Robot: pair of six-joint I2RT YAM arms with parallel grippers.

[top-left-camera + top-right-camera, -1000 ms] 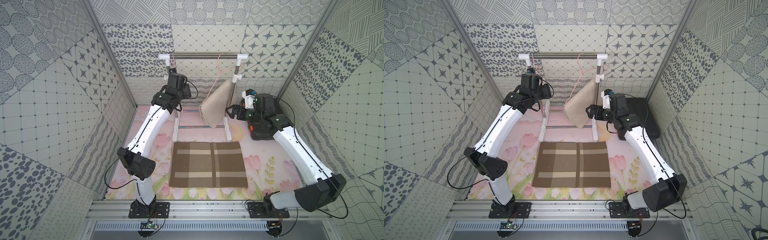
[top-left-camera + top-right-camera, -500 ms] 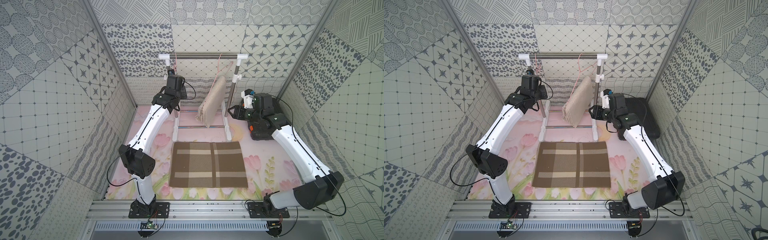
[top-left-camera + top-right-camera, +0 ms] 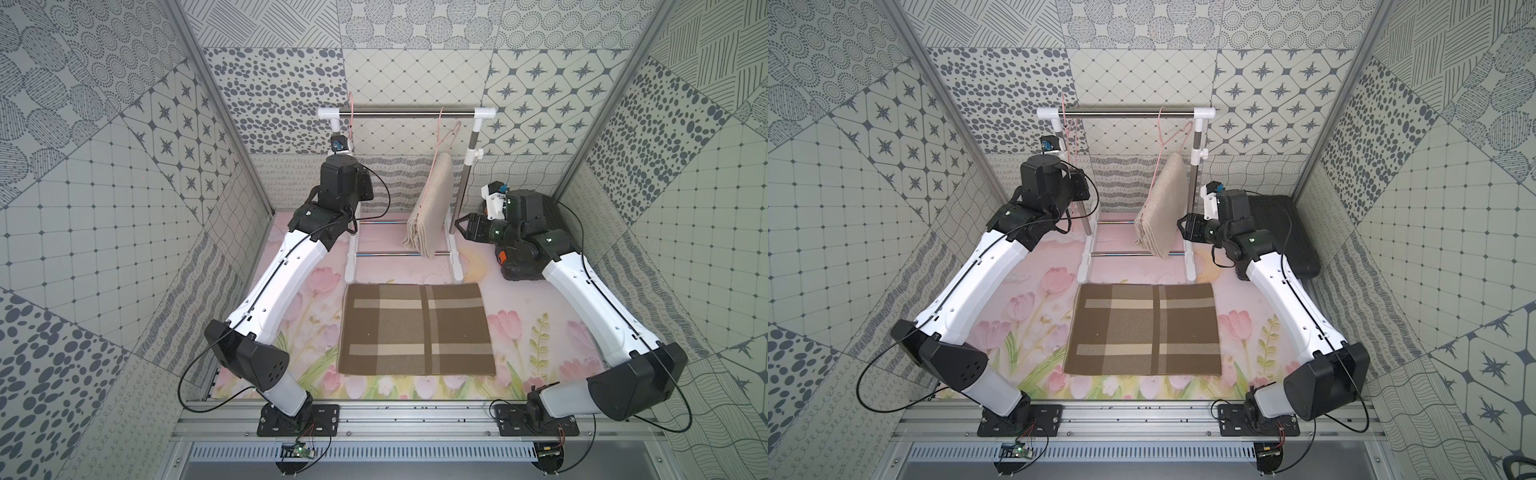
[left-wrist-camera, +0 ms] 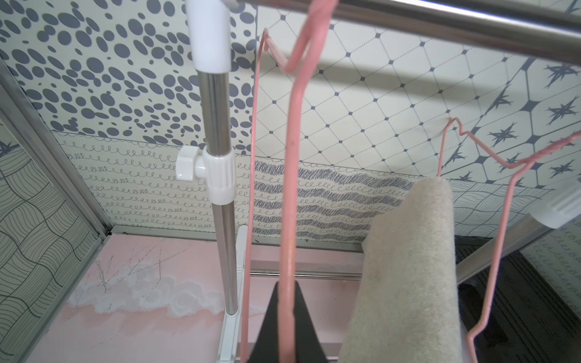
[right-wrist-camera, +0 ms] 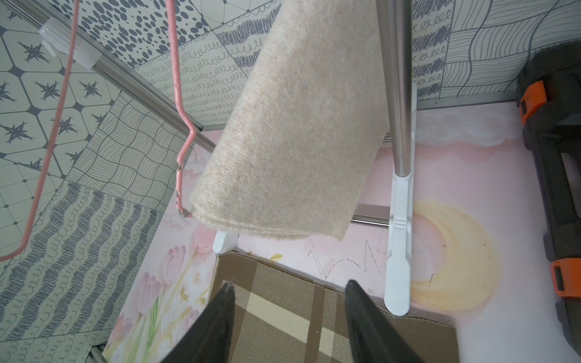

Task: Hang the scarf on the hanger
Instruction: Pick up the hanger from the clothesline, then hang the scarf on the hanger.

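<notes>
Rack [image 3: 407, 113]: stood at the rear of the table [image 3: 540, 332], with the right pink hanger hooked on its bar and the left one's hook lifted above it.
Left hanger [image 4: 290, 188]: no cloth on it. Its wire is clamped between the jaws of the left gripper [image 4: 288, 301], as seen in the left wrist view.
Right hanger [image 5: 175, 63]: loaded with the beige scarf [image 3: 430, 208], which is folded, draped over it and hung beside the rack's right post.
Plaid scarf [image 3: 415, 328]: laid flat and folded on the table in front of the rack, touched by neither gripper.
Right gripper [image 5: 289, 283]: jaws held apart with nothing between them, pointed toward the beige scarf.
Case [image 3: 1283, 232]: black, set at the rear right.
</notes>
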